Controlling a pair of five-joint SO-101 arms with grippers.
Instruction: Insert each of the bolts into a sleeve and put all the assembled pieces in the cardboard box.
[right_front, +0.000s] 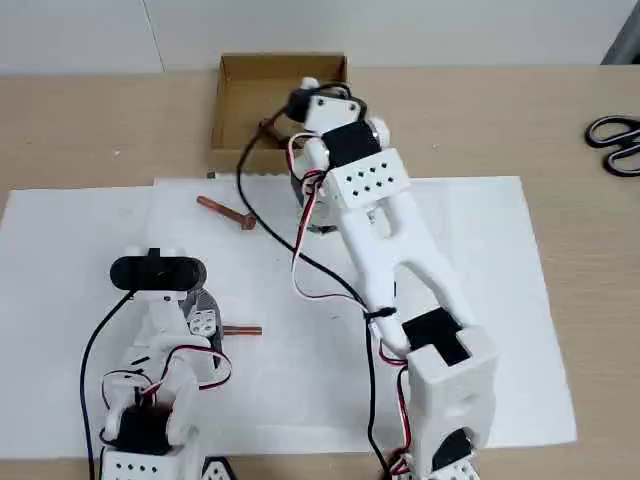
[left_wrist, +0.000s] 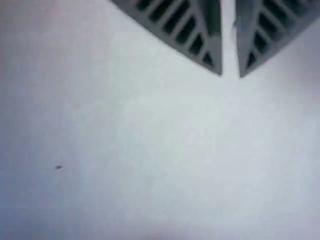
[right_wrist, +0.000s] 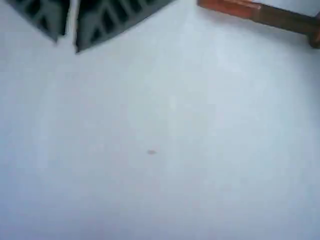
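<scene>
Now | cardboard box (right_front: 232, 70): one copper piece (right_front: 268, 128) inside | left fingers (left_wrist: 200, 40), right fingers (right_wrist: 110, 17): nearly closed, empty

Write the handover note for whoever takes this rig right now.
Grippers: left gripper shut, empty, over the white paper; right gripper shut, empty, over the paper near the cardboard box.
Things: one copper piece lies in the box, a second piece on the paper just outside it, a third piece beside the left arm.
Done: one piece boxed.
Left: two pieces to box; I cannot tell whether they are assembled.
</scene>
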